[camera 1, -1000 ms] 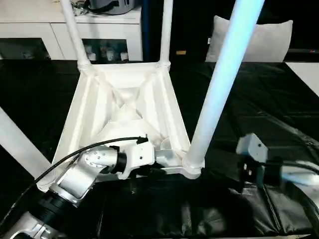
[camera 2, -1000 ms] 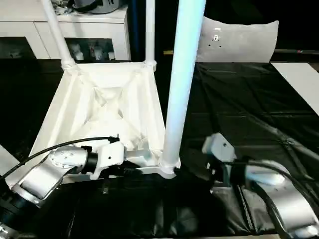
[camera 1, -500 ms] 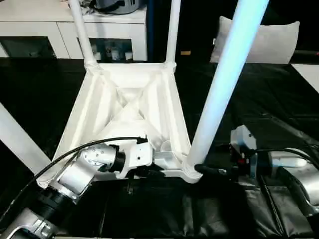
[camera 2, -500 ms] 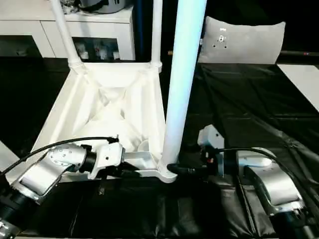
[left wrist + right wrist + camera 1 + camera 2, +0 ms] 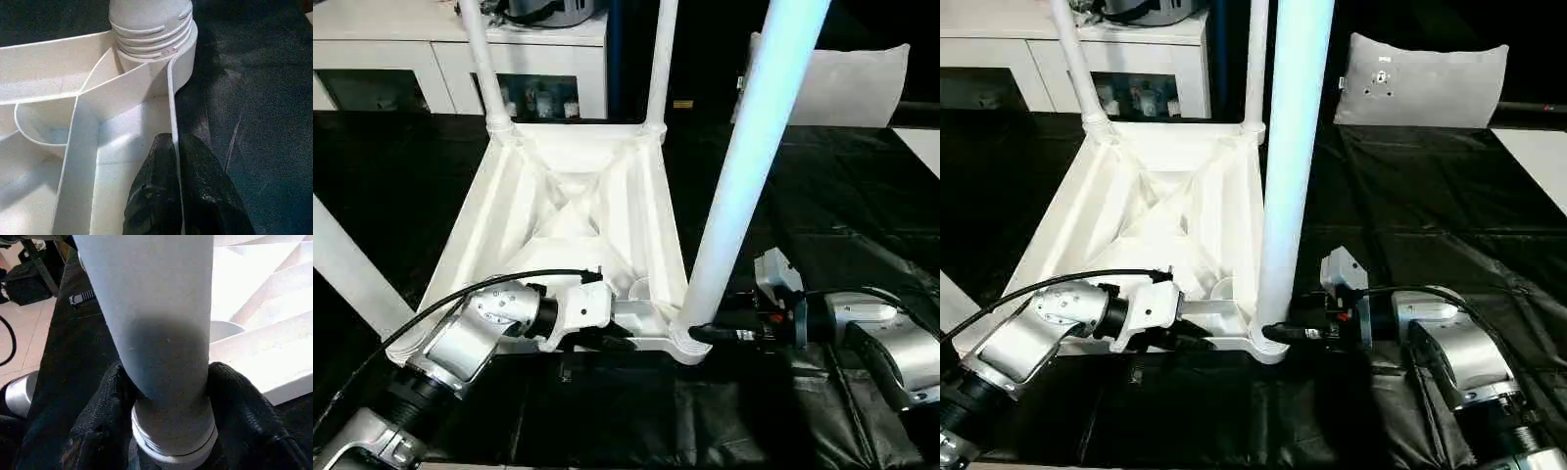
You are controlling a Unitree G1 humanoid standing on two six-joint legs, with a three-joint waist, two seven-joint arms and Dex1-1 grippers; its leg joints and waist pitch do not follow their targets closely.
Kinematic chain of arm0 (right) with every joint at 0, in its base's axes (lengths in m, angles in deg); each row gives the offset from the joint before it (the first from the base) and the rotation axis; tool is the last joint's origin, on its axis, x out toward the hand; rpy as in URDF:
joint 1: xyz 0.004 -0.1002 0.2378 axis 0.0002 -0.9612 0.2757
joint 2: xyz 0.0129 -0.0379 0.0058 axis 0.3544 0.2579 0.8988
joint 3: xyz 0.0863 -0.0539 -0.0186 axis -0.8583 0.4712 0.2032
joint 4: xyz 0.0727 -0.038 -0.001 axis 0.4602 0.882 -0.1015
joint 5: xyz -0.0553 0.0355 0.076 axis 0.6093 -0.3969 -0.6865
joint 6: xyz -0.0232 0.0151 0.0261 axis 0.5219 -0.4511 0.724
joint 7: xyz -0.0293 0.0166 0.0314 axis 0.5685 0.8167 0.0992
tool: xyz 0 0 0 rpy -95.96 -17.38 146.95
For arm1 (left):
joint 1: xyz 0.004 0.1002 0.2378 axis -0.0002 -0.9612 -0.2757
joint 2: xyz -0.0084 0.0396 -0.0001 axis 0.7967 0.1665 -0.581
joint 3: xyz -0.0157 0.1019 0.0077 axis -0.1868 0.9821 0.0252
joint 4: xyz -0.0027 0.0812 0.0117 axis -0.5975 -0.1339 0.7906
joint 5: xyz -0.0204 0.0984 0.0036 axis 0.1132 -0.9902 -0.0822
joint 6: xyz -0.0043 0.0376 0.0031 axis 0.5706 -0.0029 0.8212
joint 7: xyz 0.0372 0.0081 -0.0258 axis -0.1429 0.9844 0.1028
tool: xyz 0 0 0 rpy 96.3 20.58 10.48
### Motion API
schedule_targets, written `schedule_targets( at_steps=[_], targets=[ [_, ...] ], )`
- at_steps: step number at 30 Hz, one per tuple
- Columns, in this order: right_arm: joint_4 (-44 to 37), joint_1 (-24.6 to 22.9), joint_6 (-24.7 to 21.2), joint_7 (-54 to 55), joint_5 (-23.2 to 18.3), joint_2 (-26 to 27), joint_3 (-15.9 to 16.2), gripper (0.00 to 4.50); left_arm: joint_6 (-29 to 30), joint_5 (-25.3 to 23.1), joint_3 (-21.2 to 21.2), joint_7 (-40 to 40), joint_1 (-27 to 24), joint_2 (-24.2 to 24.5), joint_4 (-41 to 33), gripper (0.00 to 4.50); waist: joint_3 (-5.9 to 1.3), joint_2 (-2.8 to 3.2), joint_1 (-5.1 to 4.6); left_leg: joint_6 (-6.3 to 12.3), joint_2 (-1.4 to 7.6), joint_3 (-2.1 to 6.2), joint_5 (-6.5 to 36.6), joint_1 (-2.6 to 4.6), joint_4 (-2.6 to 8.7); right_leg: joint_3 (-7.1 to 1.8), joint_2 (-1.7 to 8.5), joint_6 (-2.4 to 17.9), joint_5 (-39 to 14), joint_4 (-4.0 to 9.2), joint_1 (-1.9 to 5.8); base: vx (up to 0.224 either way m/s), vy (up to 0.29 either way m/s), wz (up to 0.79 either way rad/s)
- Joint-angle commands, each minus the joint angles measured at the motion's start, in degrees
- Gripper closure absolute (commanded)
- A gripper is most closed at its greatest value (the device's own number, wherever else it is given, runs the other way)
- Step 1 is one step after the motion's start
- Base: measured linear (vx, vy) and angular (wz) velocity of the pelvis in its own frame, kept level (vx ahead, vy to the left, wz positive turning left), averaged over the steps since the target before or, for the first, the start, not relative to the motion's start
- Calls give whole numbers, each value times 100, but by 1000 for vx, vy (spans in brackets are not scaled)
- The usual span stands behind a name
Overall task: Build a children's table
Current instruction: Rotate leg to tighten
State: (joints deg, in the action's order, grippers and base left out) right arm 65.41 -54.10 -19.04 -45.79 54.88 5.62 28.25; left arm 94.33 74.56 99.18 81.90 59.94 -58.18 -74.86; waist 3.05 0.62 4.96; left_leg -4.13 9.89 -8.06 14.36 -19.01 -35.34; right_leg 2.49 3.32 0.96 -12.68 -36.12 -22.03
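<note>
Left gripper (image 5: 175, 196): closed, pinching the thin near rim wall of the children's table (image 5: 570, 220); one black finger sits inside the rim, the other outside it, seen close in the left wrist view.
Right gripper (image 5: 164, 431): fingers (image 5: 98, 426) set either side of the base of the near right leg (image 5: 744, 166), pressed against the tube just above its ribbed foot; clamped on that leg, reaching in level from the right.
Near right leg: white tapered tube, standing in the near right corner socket (image 5: 690, 343), leaning slightly right as it rises out of the top of the head views.
Children's table: upside down on the black-covered work table (image 5: 822, 196), cross-ribbed underside facing up, lying centre-left in front of the robot.
Far legs: two more white legs, far left leg (image 5: 487, 69) and far right leg (image 5: 661, 59), stand upright in the far corner sockets.
Near left leg (image 5: 347, 269): rises slanting at the left edge; its socket is hidden behind the left forearm.
Left forearm (image 5: 460, 348): silver, crossing the near left corner, black cable arching over it.
Right forearm (image 5: 1449, 352): silver, lying low over the cloth at near right.
Beyond the work table: white cabinet (image 5: 421, 39) at far left, grey cushion (image 5: 1420, 78) at far right.
</note>
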Motion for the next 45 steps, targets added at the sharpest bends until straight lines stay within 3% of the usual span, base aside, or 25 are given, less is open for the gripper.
schedule_targets(
  at_steps=[1,4,7,9,12,14,15,19,23,25,28,31,35,39,41,45],
  targets=[
    [-178,-98,-147,-56,-164,116,68,256,41,8,107,135,24,-18,-195,450,-332,12,-2,389,294,25,111,-74,432,-282,471,1668,41,362,330,0,0,0],
    [-517,-367,-235,170,-313,253,-8,256,261,-18,80,-44,-65,-66,-327,450,-325,23,3,348,311,26,174,-73,447,-285,474,1640,-16,369,327,0,0,0],
    [-1005,-795,-307,1261,-17,631,-87,256,780,-19,-34,-619,-200,-395,-540,450,-308,25,5,272,305,28,218,-78,463,-284,469,1575,-116,391,317,0,0,0],
    [-1232,-964,-525,1926,186,884,-117,256,1010,21,-64,-874,-299,-601,-697,450,-258,33,-11,162,289,16,488,-69,491,-290,458,1444,-639,453,290,0,0,0],
    [-1530,-1148,-901,2772,331,1326,-209,257,1302,-26,-11,-1178,-432,-851,-919,450,-215,21,-142,-35,265,50,965,-94,564,-298,461,978,-1900,563,282,0,0,0],
    [-1659,-1208,-1062,3283,477,1625,-256,257,1476,-69,31,-1414,-477,-1075,-989,450,-189,38,-193,-45,251,48,1080,-86,566,-307,445,887,-2106,601,241,0,0,0],
    [-1763,-1268,-1210,3839,648,1942,-316,257,1654,-163,90,-1695,-492,-1331,-1016,450,-174,16,-236,-41,244,50,1111,-88,569,-321,439,798,-2242,625,214,0,0,0],
    [-1863,-1357,-1338,4864,916,2512,-425,257,1994,-369,148,-2309,-456,-1908,-983,450,-179,6,-278,-31,239,55,965,-99,577,-327,433,709,-2152,634,199,0,0,0],
    [-1949,-1386,-1342,5124,940,2738,-403,257,2072,-541,135,-2710,-348,-2208,-861,450,-223,13,-275,94,238,37,508,-108,562,-320,417,816,-1285,591,233,0,0,0],
    [-2052,-1419,-1200,5090,873,2788,-487,187,2005,-618,138,-2764,-305,-2196,-850,450,-252,-6,-264,205,230,35,189,-139,544,-311,426,930,-696,541,278,0,0,0],
    [-2125,-1437,-1099,4981,895,2697,-526,166,1974,-687,136,-2717,-301,-2108,-873,450,-257,15,-263,261,234,30,86,-136,536,-301,426,1002,-451,526,282,0,0,0],
    [-2260,-1512,-787,4064,617,1928,-768,139,1716,-766,73,-2378,-341,-1680,-852,450,-256,-20,-228,370,248,23,206,-128,533,-298,442,1040,-463,537,317,0,0,0],
    [-2270,-1580,-678,3438,507,1443,-852,108,1559,-692,55,-2144,-351,-1482,-840,450,-249,-28,-222,457,252,14,211,-144,523,-299,453,1064,-501,532,316,0,0,0],
    [-2178,-1537,-697,2417,37,734,-1251,72,1165,-538,119,-1513,-381,-1047,-806,450,-252,-50,-207,581,275,17,262,-127,520,-298,460,1126,-577,528,305,0,0,0],
    [-2114,-1462,-761,1820,-206,338,-1260,57,842,-499,216,-1092,-372,-776,-746,450,-276,-88,-174,646,288,15,157,-109,504,-291,462,1202,-479,513,311,0,0,0],
    [-1857,-1237,-589,1139,-119,-152,-1040,28,499,-363,300,-461,-346,-460,-688,450,-281,-93,-130,730,298,6,-19,-90,488,-284,471,1346,-252,466,290,0,0,0]
  ],
)
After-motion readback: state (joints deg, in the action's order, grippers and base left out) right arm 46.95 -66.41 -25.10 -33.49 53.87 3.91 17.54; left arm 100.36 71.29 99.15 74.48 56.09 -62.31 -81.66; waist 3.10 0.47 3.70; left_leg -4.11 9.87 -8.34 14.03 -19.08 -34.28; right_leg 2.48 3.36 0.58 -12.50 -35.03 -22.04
